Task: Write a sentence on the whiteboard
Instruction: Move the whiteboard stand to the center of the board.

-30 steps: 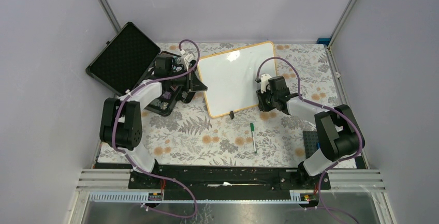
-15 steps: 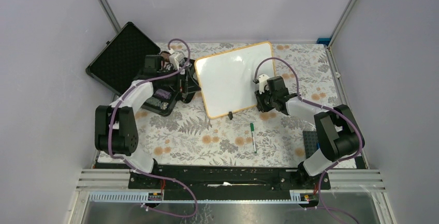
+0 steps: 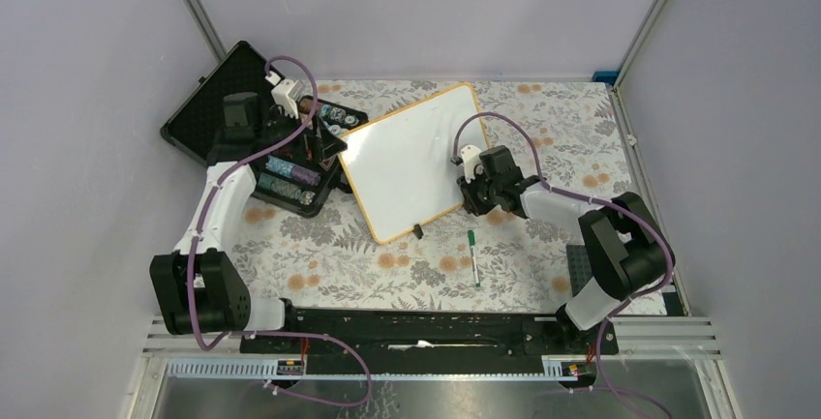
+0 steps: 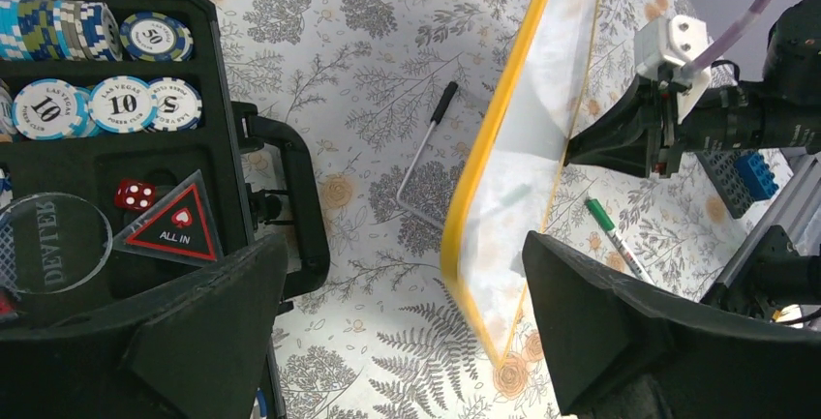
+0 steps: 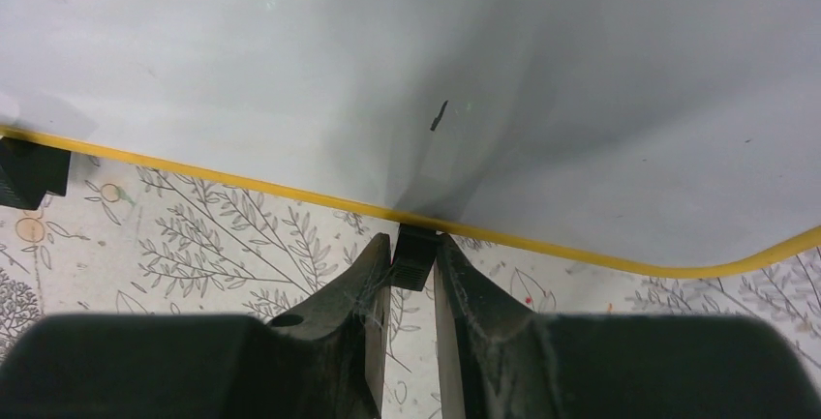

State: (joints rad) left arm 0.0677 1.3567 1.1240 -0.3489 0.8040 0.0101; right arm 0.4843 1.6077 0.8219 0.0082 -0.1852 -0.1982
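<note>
Nearest, the green marker (image 3: pixel 472 256) lies loose on the tabletop at 6 o'clock, so writing looks unstarted. The right gripper (image 5: pixel 414 256), arm stretched low, has jaws clenched on a clip foot (image 5: pixel 416 243) of the blank whiteboard (image 3: pixel 402 167) at centre, probably to square it. Farther, at 10 o'clock, the left gripper (image 4: pixel 405 327) hangs, jaws released, over the chip case (image 4: pixel 219 61).
</note>
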